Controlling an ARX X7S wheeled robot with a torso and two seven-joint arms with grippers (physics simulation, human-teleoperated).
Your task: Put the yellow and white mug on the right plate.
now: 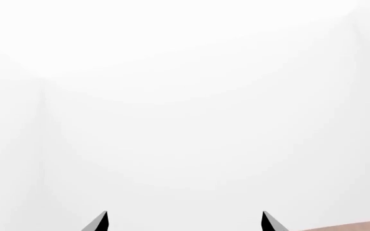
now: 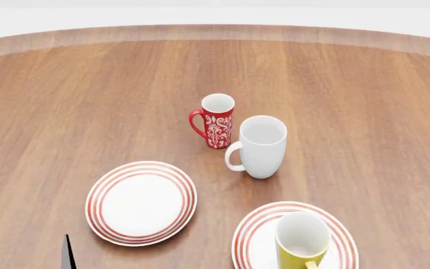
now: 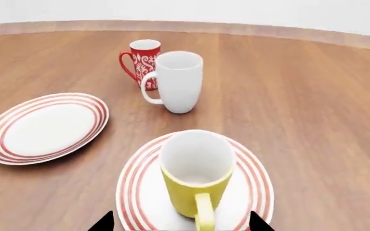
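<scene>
- The round wooden table (image 2: 88, 89) fills nearly the whole head view, its paler rim curving across the far side against a white background.
- The right plate (image 2: 254, 235), white with thin red rings, lies at the near edge of the table, on the robot's right, partly cut off by the frame.
- The left plate (image 2: 140, 203), its look-alike, lies flat and bare, well apart from the right plate.
- The tall white mug (image 2: 260, 147) stands upright beyond the right plate, handle turned toward the left plate.
- The yellow and white mug (image 2: 302, 242) stands upright on the right plate, near its middle, white inside showing, yellow handle pointing toward the robot.
- The slim red mug with white pattern (image 2: 216, 121) stands just behind the white mug, close beside it; whether they touch, I cannot tell.
- The right gripper (image 3: 181, 225) shows only two dark fingertips in its wrist view, spread wide either side of the yellow handle, gripping nothing.
- The left gripper (image 1: 185, 222) shows two dark tips set apart, nothing between them, facing blank white with a sliver of table edge.
</scene>
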